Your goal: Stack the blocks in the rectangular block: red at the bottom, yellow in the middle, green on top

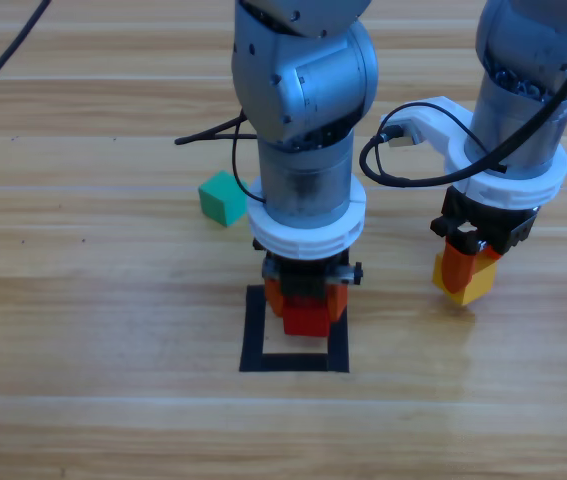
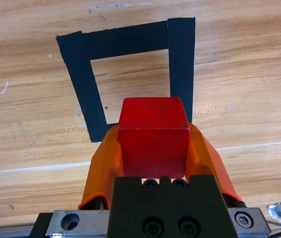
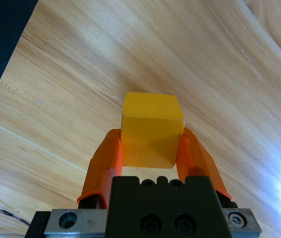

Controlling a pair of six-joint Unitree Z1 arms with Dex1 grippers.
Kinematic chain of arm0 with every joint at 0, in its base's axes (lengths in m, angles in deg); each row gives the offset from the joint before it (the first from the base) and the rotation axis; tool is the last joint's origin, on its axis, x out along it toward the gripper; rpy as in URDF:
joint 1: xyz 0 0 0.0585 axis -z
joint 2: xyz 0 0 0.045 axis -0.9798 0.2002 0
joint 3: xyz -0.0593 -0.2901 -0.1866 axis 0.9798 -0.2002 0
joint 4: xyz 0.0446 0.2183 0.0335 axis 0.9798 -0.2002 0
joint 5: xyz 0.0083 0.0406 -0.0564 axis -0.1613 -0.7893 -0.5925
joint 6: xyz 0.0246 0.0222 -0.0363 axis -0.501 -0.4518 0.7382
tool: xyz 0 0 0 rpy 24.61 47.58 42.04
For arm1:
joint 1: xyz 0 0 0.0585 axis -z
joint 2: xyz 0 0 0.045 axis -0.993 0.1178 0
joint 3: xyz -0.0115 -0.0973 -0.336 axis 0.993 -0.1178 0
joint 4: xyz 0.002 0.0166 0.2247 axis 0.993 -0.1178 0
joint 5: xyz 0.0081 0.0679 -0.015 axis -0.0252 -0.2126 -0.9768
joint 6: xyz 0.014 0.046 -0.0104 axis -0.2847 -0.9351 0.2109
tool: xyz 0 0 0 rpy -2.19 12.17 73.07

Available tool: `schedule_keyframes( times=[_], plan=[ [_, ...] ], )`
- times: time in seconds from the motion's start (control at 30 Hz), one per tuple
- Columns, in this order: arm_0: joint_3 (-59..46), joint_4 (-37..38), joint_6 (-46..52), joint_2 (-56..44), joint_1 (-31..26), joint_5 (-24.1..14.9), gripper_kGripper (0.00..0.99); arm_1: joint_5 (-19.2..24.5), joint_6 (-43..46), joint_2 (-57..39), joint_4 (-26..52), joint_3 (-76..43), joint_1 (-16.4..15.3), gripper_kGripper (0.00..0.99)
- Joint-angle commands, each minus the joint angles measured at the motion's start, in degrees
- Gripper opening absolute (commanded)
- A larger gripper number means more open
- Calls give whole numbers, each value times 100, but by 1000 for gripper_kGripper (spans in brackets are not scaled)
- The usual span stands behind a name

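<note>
My left gripper (image 1: 306,305) is shut on the red cube (image 1: 306,319) (image 2: 153,139), holding it over the far edge of the black tape square (image 1: 253,330) (image 2: 81,74); its hollow middle lies bare. To the right of the square, my right gripper (image 1: 466,268) is shut on the yellow cube (image 1: 470,285) (image 3: 151,131), held above the bare wood. The teal-green cube (image 1: 223,198) rests on the table, left of the left arm and beyond the square.
A black cable (image 1: 213,132) hangs from the left arm, near the green cube. Another cable (image 1: 378,165) loops between the two arms. A corner of the tape (image 3: 4,39) shows in the right wrist view.
</note>
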Motion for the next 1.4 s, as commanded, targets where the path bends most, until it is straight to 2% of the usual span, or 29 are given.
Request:
schedule_keyframes(
  times=[0.03, 1.4],
  plan=[
    [-113, 14, 29, 329, 129, -76, 0, -131, 24, -133, -94, -157, 190, 15],
    [-280, 234, -147, 452, 15, -128, 0, -246, 111, -80, -85, -140, 199, 15]
  ],
)
